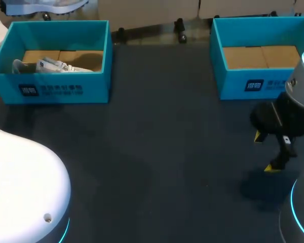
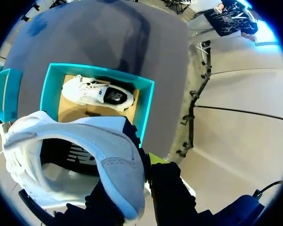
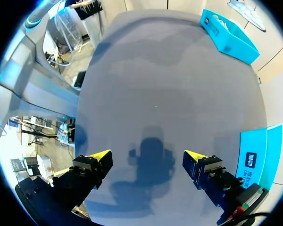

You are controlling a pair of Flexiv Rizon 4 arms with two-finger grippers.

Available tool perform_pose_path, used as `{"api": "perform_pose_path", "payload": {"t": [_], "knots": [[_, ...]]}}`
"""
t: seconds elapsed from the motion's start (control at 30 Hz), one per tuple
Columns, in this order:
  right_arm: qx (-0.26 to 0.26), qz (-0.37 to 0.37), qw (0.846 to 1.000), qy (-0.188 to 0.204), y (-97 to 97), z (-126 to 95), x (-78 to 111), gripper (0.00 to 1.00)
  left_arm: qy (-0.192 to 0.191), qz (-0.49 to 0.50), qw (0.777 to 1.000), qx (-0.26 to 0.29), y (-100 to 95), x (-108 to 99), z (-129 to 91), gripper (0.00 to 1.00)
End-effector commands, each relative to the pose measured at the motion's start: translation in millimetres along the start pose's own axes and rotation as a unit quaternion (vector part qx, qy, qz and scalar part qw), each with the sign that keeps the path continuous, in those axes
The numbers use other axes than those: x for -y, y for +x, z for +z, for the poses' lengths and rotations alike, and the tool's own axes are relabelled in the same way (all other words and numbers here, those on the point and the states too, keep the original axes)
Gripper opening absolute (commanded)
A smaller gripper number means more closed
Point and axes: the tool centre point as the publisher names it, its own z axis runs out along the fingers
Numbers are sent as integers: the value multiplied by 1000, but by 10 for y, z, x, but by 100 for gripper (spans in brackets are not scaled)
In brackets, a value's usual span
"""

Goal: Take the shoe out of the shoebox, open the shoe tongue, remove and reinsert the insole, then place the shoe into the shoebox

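A robotics lab: a dark grey bench (image 1: pixel 157 152) carries a teal left shoebox (image 1: pixel 55 90) and a teal right shoebox (image 1: pixel 245 86), flanked by the left arm (image 1: pixel 25 187) and right arm (image 1: pixel 296 109).

Shoe (image 1: pixel 50 66) in L shoebox (image 1: pixel 91 87)

Table: dark grey table (image 1: pixel 157 152), plain and matte.
Shadow: soft dark shadow (image 3: pixel 152 143) on the table just ahead of the right pincer (image 3: pixel 147 156).
Light: even, edges of shadow blurred.
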Motion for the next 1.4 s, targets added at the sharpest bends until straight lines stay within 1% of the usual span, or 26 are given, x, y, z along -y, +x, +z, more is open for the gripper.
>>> {"api": "perform_pose_path", "payload": {"t": [0.03, 0.13, 0.17, 0.2, 0.27, 0.43, 0.67, 0.87, 1.03, 1.17, 1.4], "knots": [[1, 0, 1000, 1, 3, 12, 0, 100, -2, 0, 1000, 0, 11, 14, -19, 0], [1, 0, 1000, 1, 3, 12, 0, 100, -2, 0, 1000, 0, 11, 14, -19, 0], [1, 0, 1000, 1, 3, 12, 0, 100, -17, 14, 1000, 3, -9, 20, -17, 0], [1, 0, 1000, 1, 3, 12, 0, 100, -18, 14, 1000, 5, -12, 6, -4, 0], [1, 0, 1000, 1, 3, 12, 0, 100, -32, 21, 999, 2, -22, -12, 19, 0], [1, 0, 1000, 1, 3, 12, 0, 100, -30, 41, 999, 10, -9, -71, 52, 0], [1, 0, 1000, 1, 3, 12, 0, 100, -39, 53, 998, 14, 9, -150, 92, 0], [1, 0, 1000, 1, 3, 12, 0, 100, -42, 54, 998, 11, 51, -207, 164, 0], [1, 0, 1000, 1, 3, 12, 0, 100, -46, 54, 997, 14, 99, -243, 180, 0], [1, 0, 1000, 1, 3, 12, 0, 100, -46, 59, 997, 14, 101, -275, 218, 0], [1, 0, 1000, 1, 3, 12, 0, 100, -43, 71, 996, 10, 68, -296, 429, 0]]}}
